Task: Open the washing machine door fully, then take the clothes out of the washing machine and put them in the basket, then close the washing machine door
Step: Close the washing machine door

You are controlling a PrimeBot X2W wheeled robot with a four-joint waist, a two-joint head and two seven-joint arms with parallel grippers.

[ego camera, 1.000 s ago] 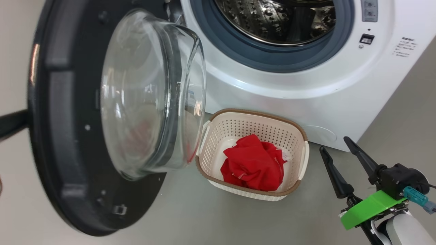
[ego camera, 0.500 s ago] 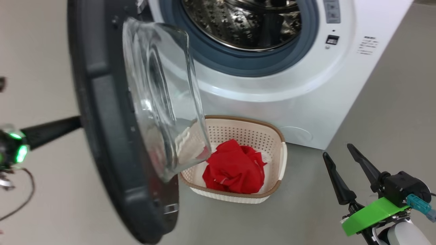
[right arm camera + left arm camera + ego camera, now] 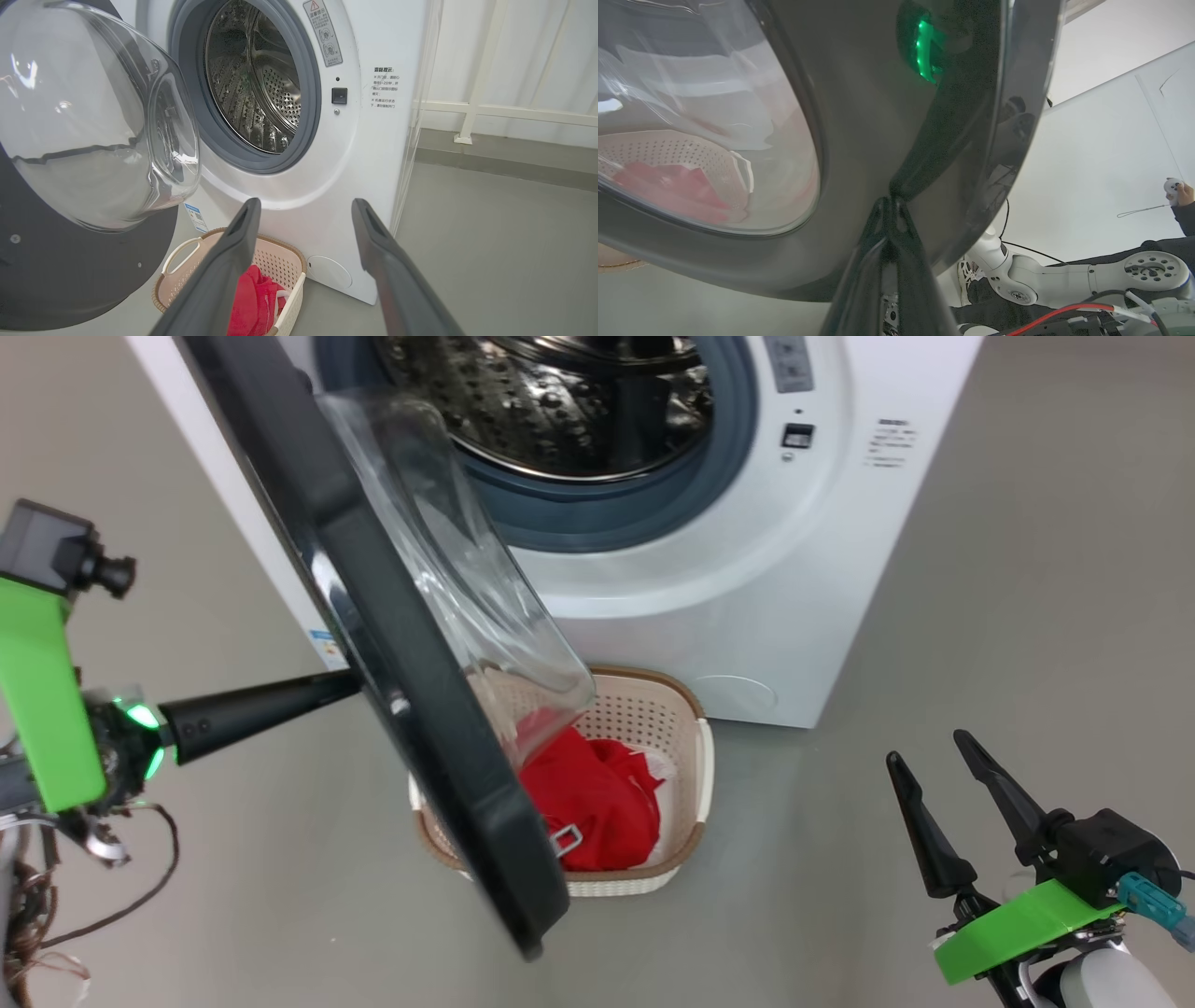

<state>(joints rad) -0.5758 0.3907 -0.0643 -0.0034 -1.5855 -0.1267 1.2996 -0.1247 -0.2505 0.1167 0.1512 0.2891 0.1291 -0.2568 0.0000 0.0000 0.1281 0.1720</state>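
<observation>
The white washing machine (image 3: 794, 597) stands with its steel drum (image 3: 551, 411) showing no clothes. Its washing machine door (image 3: 411, 709) hangs partly swung, black rim edge-on, glass bowl over the basket (image 3: 695, 737). The red clothes (image 3: 597, 793) lie inside the basket. My left gripper (image 3: 350, 681) is shut, its tips pressed on the door's outer face (image 3: 878, 116); the closed fingertips (image 3: 889, 205) touch the glossy rim. My right gripper (image 3: 926, 749) stands open and empty at the lower right, apart from everything. From its wrist I see the door (image 3: 93, 116), basket (image 3: 280, 261) and clothes (image 3: 252, 298) past my right gripper (image 3: 306, 205).
Grey floor (image 3: 1027, 616) spreads to the right of the machine. Loose cables (image 3: 112, 887) hang by my left arm. A person's hand (image 3: 1178, 189) holding a controller is at the far right of the left wrist view. A white rail and curtain (image 3: 490, 93) stand beyond the machine.
The door has swung from wide open toward the machine, now edge-on over the basket, with my shut left gripper following on its outer face. The head camera turned. My right gripper moved too.
</observation>
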